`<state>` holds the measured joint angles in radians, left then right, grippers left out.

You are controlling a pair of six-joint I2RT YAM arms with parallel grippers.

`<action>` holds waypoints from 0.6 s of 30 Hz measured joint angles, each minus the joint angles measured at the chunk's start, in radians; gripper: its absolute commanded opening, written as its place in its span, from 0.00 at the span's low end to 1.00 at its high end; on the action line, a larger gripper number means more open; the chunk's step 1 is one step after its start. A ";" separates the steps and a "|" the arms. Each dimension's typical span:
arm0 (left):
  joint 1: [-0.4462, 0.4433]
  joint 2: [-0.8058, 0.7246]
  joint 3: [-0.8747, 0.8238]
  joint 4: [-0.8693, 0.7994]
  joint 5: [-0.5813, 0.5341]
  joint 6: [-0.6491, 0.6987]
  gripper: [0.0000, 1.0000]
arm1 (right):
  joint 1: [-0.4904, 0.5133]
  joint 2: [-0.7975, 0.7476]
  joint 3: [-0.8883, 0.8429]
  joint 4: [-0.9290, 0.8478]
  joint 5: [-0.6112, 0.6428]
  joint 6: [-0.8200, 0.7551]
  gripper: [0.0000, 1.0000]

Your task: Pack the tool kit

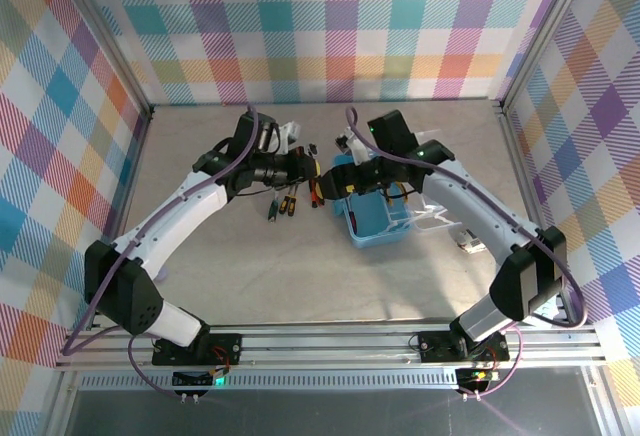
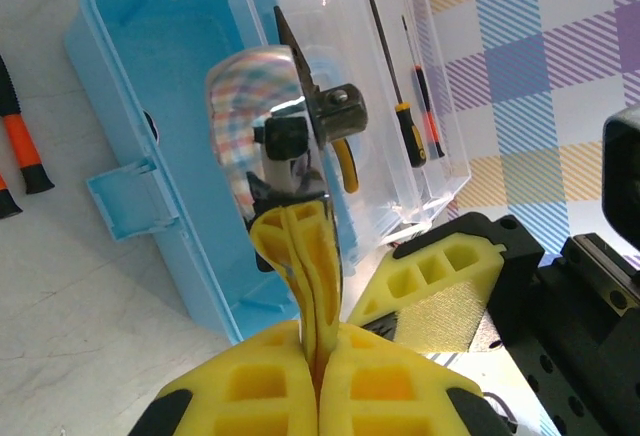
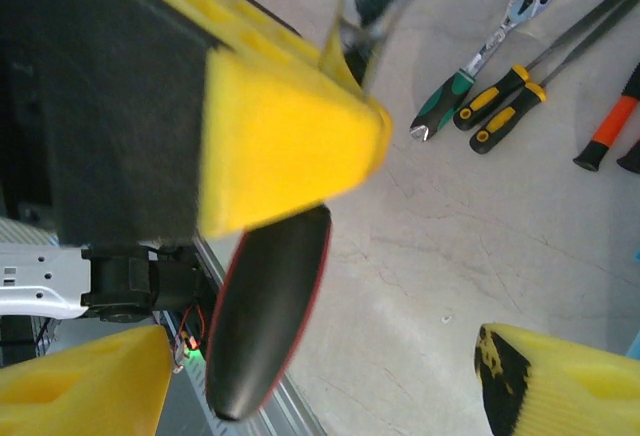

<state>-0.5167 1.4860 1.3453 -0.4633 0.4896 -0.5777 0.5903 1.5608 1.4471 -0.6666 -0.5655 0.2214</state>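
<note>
Tool kit case (image 1: 378, 226): light blue, mouth up on the counter (image 1: 250, 276), right of centre, just in front of the right arm's wrist. Long axis from upper left to lower right in the left wrist view, latch tab on the long side facing left. From above, far end hidden under the arm. Clear lid (image 2: 400, 46) open off the opposite long side, lying toward the right, with two slim screwdrivers (image 2: 405, 121) in its compartments.

Chrome-headed tool (image 2: 255, 96): seen over the open case in the left wrist view, standing up out of the fingertips, long axis in line with the fingers. Exact kind not clear.

Left end effector (image 2: 300, 256): pressed together, pinching that tool's lower end.

Black grip (image 3: 265, 316) with a red edge: sticking out below the left end effector's yellow finger in the right wrist view. Cannot tell whether part of the same tool.

Right end effector (image 3: 325, 351): spread, one finger on each side of the black grip, touching nothing visible.

Loose on the counter beyond: green-handled ratchet (image 3: 480, 56), two yellow-and-black screwdrivers (image 3: 505, 96) just beside it, an orange-and-black handle (image 3: 605, 131) near them, all roughly parallel.
</note>
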 measured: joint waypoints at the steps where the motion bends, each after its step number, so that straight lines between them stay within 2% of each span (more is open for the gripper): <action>1: -0.002 0.003 0.000 0.000 0.000 -0.003 0.00 | 0.008 0.011 0.009 0.004 0.000 0.000 0.76; 3: -0.005 0.009 0.000 0.002 0.000 -0.006 0.00 | 0.023 0.029 0.023 0.011 -0.001 0.002 0.71; 7: -0.006 0.016 0.000 0.005 0.000 -0.007 0.00 | 0.052 0.066 0.050 0.016 0.000 0.005 0.53; 13: -0.006 0.016 0.000 0.011 -0.004 -0.009 0.00 | 0.063 0.097 0.058 0.011 0.033 0.041 0.16; 16: -0.006 0.014 0.000 0.022 -0.006 -0.005 0.00 | 0.061 0.093 0.058 0.008 0.056 0.066 0.02; 17: -0.007 0.014 0.000 0.024 -0.007 -0.005 0.10 | 0.062 0.092 0.058 0.008 0.062 0.070 0.00; 18: -0.008 0.014 0.000 0.025 -0.008 0.001 0.24 | 0.064 0.090 0.058 0.006 0.068 0.070 0.00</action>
<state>-0.5243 1.5005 1.3453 -0.4385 0.4816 -0.5770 0.6540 1.6508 1.5047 -0.6601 -0.4973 0.2916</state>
